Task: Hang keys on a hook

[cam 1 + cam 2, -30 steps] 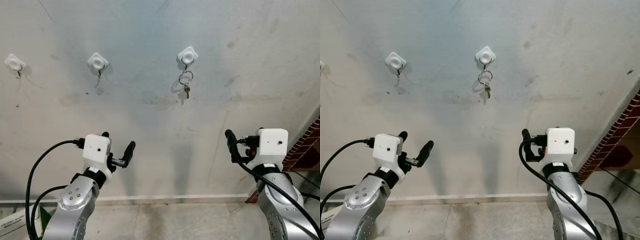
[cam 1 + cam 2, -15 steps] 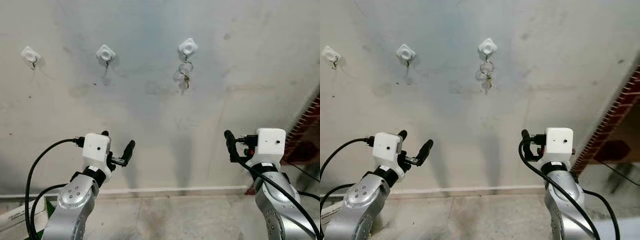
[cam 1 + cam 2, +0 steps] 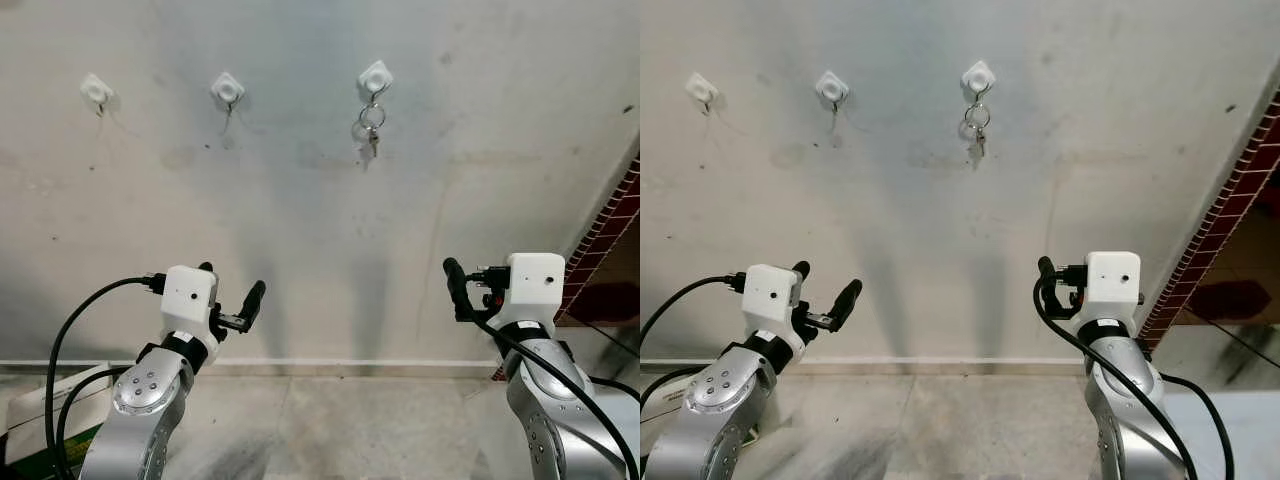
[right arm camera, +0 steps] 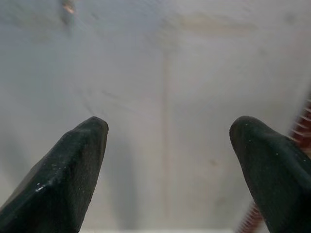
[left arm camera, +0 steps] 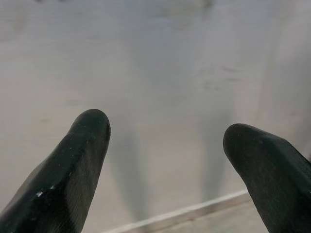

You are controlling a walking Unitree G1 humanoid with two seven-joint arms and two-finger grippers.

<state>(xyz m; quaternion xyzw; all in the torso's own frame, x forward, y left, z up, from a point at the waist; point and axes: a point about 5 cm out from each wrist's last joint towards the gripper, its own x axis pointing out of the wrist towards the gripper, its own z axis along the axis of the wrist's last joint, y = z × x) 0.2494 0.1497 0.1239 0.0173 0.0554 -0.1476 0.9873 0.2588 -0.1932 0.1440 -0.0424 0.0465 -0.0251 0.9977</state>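
The keys (image 3: 367, 132) hang on the rightmost hook (image 3: 375, 77) — job looks done — left gripper (image 3: 232, 298) and right gripper (image 3: 452, 290) wide open, empty.

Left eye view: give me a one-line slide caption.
Keys hang from the rightmost of three wall hooks, both open grippers held low before the wall.

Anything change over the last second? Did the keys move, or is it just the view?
Just the view: the camera has shifted, so the wall sits differently in frame and its three hooks look smaller and higher. The keys hang on the rightmost hook as before. The left hand and right hand stay raised, open and empty. Nothing was gripped or released.
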